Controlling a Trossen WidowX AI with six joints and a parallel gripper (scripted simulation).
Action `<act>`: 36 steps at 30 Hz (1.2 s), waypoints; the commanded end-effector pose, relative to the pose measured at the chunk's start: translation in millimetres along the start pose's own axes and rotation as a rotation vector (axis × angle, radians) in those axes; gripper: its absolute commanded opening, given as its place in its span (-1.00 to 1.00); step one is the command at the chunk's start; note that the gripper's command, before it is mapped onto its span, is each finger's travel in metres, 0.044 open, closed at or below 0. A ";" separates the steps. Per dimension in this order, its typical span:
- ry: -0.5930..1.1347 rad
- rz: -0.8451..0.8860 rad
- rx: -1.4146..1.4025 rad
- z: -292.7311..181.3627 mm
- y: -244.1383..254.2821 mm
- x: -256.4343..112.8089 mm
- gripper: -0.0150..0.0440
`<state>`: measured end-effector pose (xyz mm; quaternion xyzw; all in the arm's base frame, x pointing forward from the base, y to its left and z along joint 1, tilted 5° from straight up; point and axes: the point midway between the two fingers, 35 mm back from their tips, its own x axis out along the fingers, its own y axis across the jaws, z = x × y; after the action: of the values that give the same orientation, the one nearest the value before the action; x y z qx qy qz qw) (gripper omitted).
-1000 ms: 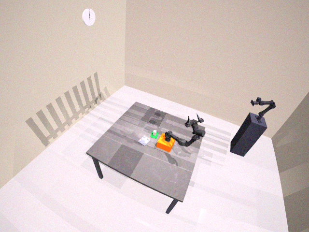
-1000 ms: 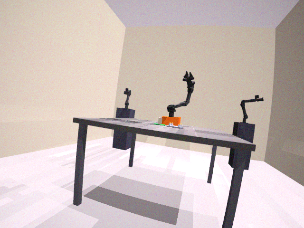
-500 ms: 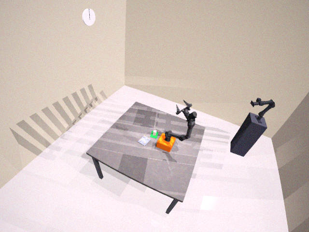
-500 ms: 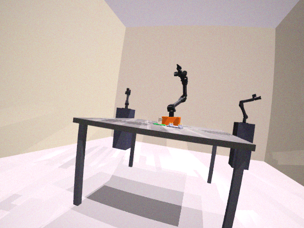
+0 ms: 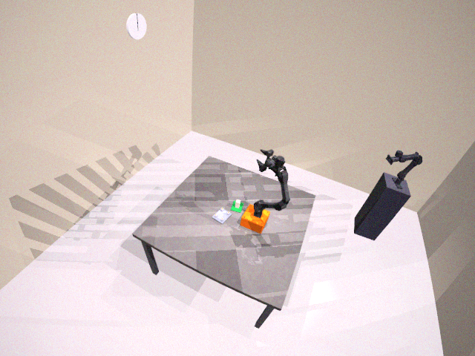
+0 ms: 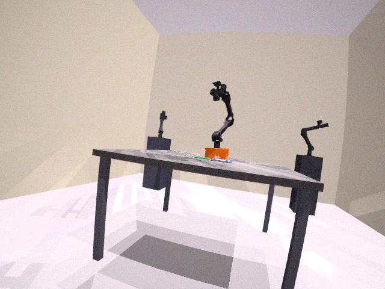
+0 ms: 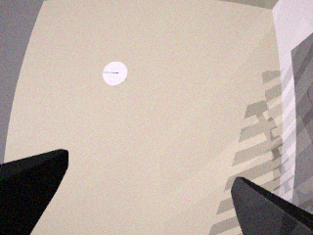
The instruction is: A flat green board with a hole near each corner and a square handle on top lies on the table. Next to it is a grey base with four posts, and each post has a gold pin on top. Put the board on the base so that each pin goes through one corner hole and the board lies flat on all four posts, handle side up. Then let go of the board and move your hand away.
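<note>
Gripper (image 5: pixel 259 161) (image 6: pixel 212 87) (image 7: pixel 153 174) is high above the table (image 5: pixel 214 245) (image 6: pixel 198 168), fingers wide apart, nothing between them.
Green board (image 5: pixel 237 210) (image 6: pixel 202 158) lies beside the grey base (image 5: pixel 221 216) (image 6: pixel 221 161), not on it. Wrist view shows me only wall and table edge, so if I descend without aiming again, I could strike the handle (image 5: pixel 237 202) or knock the base.
</note>
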<state>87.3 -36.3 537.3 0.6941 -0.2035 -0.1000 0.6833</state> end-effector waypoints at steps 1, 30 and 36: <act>0.009 -0.192 -0.214 6.7 -46.5 51.4 1.00; 1.072 -1.009 -1.472 10.2 -381.1 123.7 1.00; 1.493 -1.024 -1.621 10.2 -438.6 96.1 1.00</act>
<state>251.5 -103.6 177.5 0.0646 0.5505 -0.1495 0.8188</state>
